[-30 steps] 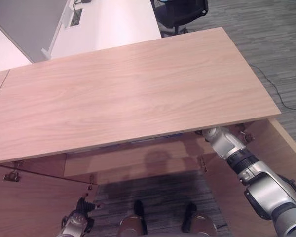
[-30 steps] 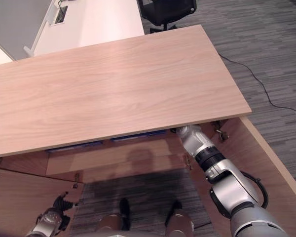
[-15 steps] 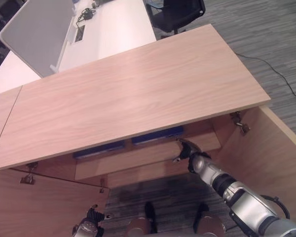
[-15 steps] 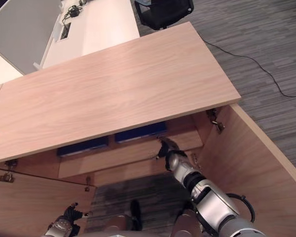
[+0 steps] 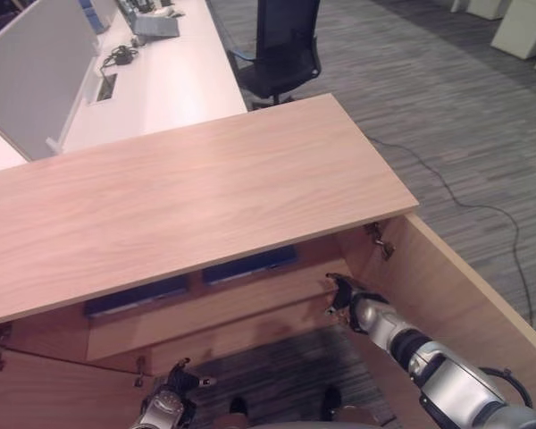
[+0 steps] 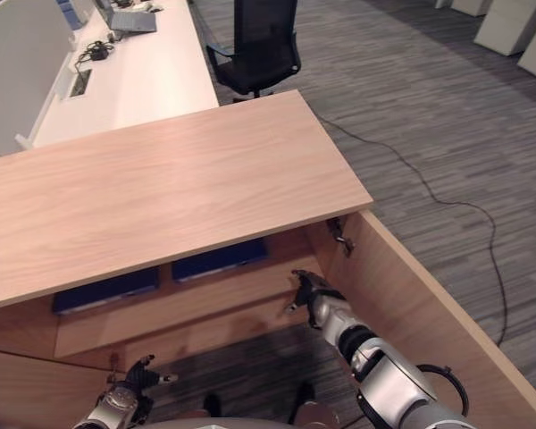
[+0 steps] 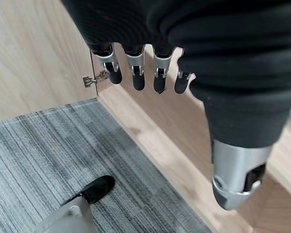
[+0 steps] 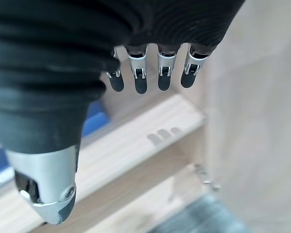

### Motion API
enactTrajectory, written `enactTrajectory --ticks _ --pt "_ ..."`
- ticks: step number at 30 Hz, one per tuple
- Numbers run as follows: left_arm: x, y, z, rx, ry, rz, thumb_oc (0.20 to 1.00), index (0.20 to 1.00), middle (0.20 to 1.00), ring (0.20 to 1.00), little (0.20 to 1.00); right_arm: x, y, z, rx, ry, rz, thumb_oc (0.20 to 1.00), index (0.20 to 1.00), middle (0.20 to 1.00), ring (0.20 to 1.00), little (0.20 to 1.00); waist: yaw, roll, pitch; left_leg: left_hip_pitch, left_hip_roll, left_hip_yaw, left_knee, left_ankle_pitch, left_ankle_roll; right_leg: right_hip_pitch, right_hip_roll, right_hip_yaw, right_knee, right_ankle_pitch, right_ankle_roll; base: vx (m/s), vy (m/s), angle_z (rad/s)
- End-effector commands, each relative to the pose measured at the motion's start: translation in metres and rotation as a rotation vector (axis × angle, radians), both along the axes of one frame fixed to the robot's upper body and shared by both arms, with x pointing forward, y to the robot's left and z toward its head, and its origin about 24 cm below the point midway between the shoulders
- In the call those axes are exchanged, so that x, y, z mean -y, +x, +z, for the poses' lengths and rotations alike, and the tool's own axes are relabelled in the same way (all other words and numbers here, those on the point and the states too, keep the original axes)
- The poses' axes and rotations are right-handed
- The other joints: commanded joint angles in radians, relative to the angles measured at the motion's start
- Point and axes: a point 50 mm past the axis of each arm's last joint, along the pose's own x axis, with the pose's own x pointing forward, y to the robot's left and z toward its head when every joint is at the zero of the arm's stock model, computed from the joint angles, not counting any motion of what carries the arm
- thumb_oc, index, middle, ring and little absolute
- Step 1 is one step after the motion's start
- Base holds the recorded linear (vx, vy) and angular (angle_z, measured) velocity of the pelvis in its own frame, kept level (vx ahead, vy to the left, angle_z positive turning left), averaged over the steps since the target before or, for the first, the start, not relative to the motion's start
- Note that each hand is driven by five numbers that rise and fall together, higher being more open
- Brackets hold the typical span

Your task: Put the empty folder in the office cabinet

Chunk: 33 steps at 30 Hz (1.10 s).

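Right hand (image 6: pixel 314 295) empty, fingers relaxed, just off the shelf edge. Folder (image 6: pixel 218 259) lies flat on the cabinet shelf (image 6: pixel 188 299), long axis along it (toward the robot's left). Left hand (image 6: pixel 125 393) idle, fingers loose.

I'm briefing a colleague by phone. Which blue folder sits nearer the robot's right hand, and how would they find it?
Look beneath the long light-wood cabinet top, on the upper shelf. Two flat blue folders lie side by side; it is the blue folder on the right, closest to the open right hand, beside the open right-side door.
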Motion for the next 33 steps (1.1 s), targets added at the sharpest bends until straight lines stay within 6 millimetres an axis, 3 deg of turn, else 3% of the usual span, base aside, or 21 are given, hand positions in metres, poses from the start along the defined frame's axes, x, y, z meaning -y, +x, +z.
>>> enactTrajectory --ticks 1,4,8,12,14,17,19,23,27,31,33 --pt "-0.009 0.003 0.003 0.001 0.077 -0.063 1.0 1.0 1.0 1.0 1.0 -0.019 0.01 0.007 0.049 0.11 -0.028 1.0 1.0 1.0 1.0 1.0 0.022 -0.055 0.006 0.037 -0.107 -0.006 0.025 -0.144 0.061 -0.013 -0.048 0.031 -0.184 0.154 0.129 -0.22 0.26 0.0" --pt "-0.01 0.002 0.001 -0.031 0.094 -0.077 1.0 1.0 1.0 1.0 1.0 -0.003 -0.008 -0.011 -0.028 0.163 -0.163 1.0 1.0 1.0 1.0 1.0 0.023 -0.069 0.024 0.056 -0.16 0.006 -0.015 -0.127 0.09 -0.033 -0.082 0.029 -0.192 0.198 0.159 -0.21 0.273 -0.13" --pt "-0.013 -0.01 -0.005 -0.092 0.101 -0.084 1.0 1.0 1.0 1.0 1.0 0.009 -0.024 -0.025 -0.085 0.222 -0.275 1.0 1.0 1.0 1.0 1.0 0.023 -0.075 0.037 0.074 -0.194 0.024 -0.039 -0.114 0.106 -0.043 -0.113 0.022 -0.196 0.223 0.176 -0.17 0.226 -0.1" --pt "-0.016 -0.026 -0.011 -0.172 0.104 -0.091 1.0 1.0 1.0 1.0 1.0 0.023 -0.044 -0.039 -0.157 0.266 -0.385 1.0 1.0 1.0 1.0 1.0 0.02 -0.079 0.052 0.084 -0.219 0.05 -0.04 -0.11 0.12 -0.052 -0.164 -0.026 -0.168 0.235 0.189 -0.17 0.195 -0.14" --pt "-0.018 -0.029 -0.011 -0.186 0.106 -0.089 1.0 1.0 1.0 1.0 1.0 0.027 -0.047 -0.041 -0.164 0.272 -0.409 1.0 1.0 1.0 1.0 1.0 0.022 -0.07 0.065 0.091 -0.212 0.057 -0.04 -0.107 0.125 -0.053 -0.173 -0.044 -0.135 0.215 0.189 -0.13 0.104 -0.32" --pt "-0.023 -0.038 -0.013 -0.23 0.12 -0.084 1.0 1.0 1.0 1.0 1.0 0.034 -0.059 -0.048 -0.192 0.317 -0.489 1.0 1.0 1.0 1.0 1.0 0.025 -0.044 0.074 0.086 -0.198 0.071 -0.04 -0.098 0.137 -0.017 -0.205 -0.082 -0.021 0.13 0.157 -0.15 0.114 -0.29" --pt "-0.023 -0.052 -0.017 -0.277 0.099 -0.049 1.0 1.0 1.0 1.0 1.0 0.043 -0.078 -0.057 -0.225 0.398 -0.598 1.0 1.0 1.0 1.0 1.0 0.019 -0.027 0.053 0.075 -0.189 0.085 -0.04 -0.1 0.149 0.026 -0.237 -0.012 0.097 0.084 0.142 -0.14 0.133 -0.03" --pt "-0.023 -0.065 -0.021 -0.322 0.062 0.002 1.0 1.0 1.0 1.0 1.0 0.061 -0.106 -0.068 -0.282 0.421 -0.706 1.0 1.0 1.0 1.0 1.0 0.02 -0.024 -0.004 0.057 -0.186 0.114 -0.04 -0.098 0.154 0.093 -0.267 0.051 0.107 0.086 0.155 -0.01 0.026 -0.23" --pt "-0.023 -0.074 -0.023 -0.359 0.044 0.021 1.0 1.0 1.0 1.0 1.0 0.07 -0.117 -0.071 -0.3 0.419 -0.752 1.0 1.0 1.0 1.0 1.0 0.023 -0.035 -0.041 0.046 -0.191 0.143 -0.04 -0.098 0.155 0.136 -0.272 0.05 0.058 0.105 0.174 0.02 -0.043 -0.6" --pt "-0.025 -0.07 -0.022 -0.359 0.033 0.024 1.0 1.0 1.0 1.0 1.0 0.073 -0.125 -0.074 -0.344 0.402 -0.74 1.0 1.0 1.0 1.0 1.0 0.022 -0.054 -0.055 0.047 -0.181 0.185 -0.04 -0.09 0.146 0.17 -0.236 0.05 -0.022 0.083 0.185 -0.02 -0.112 -0.75" --pt "-0.032 -0.056 -0.017 -0.325 0.045 0.03 1.0 1.0 1.0 1.0 1.0 0.077 -0.136 -0.078 -0.386 0.371 -0.736 1.0 1.0 1.0 1.0 1.0 0.003 -0.066 -0.059 0.044 -0.145 0.207 -0.04 -0.074 0.127 0.17 -0.178 0.083 -0.087 0.058 0.176 -0.02 -0.261 -0.6"
